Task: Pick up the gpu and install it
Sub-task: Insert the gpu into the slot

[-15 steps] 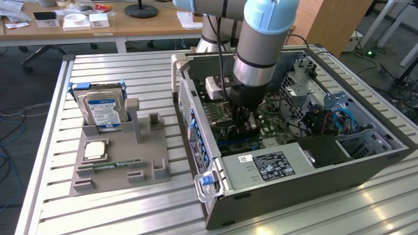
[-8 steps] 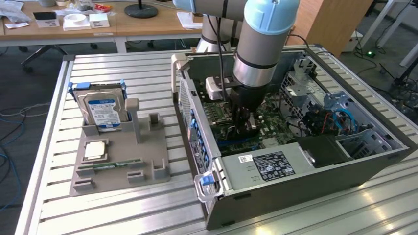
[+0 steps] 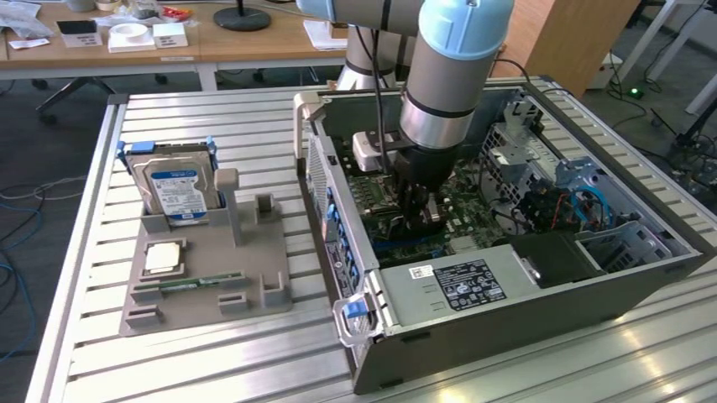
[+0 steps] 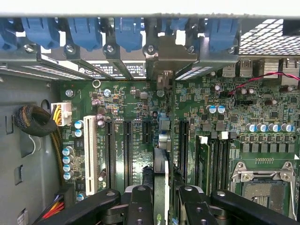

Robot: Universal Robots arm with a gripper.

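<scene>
wooden desks [image 3: 224,42], grey floor [image 3: 34,159], slatted metal table [image 3: 224,353]

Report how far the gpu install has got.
Done: the gpu is off the grey parts stand and inside the open computer case.
In hand: the gripper holds it edge-on between the jaws, above the motherboard, its silver bracket near the blue slot clips.
Left: whether the card is fully seated in the slot cannot be told; the gripper has not let go.

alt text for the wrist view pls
The gripper holds the gpu edge-on between its jaws, above the green motherboard inside the computer case. Black expansion slots run on either side, with blue slot clips at the case's edge.
</scene>
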